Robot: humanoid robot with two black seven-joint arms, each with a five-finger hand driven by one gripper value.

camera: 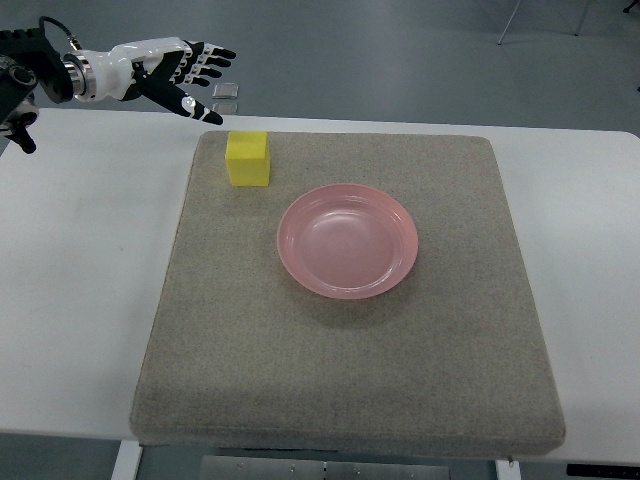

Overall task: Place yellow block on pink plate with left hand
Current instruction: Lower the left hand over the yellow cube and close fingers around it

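One arm only shows on your rig; the right is out of view. Largest first: a white counter [80, 280] fills the picture, and on it lies a grey felt mat [340, 380] that covers most of the middle. Just beyond the mat's centre sits the pink plate [347, 240], and nothing lies in it. At the mat's far left corner stands the yellow block [247, 158], upright, apart from the plate and to its far left. Your left robot hand [185, 72] comes in at the far left, above the counter's far edge, fingers [205, 112] spread and released, grasping nothing. It hangs near the block but not over it, and does not touch it. Two small clear tiles [226, 98] lie on the floor beyond the counter.

By this showing the task is barely begun: you have yet to reach the block, close on it, carry it right and nearer, and set it down in the plate.
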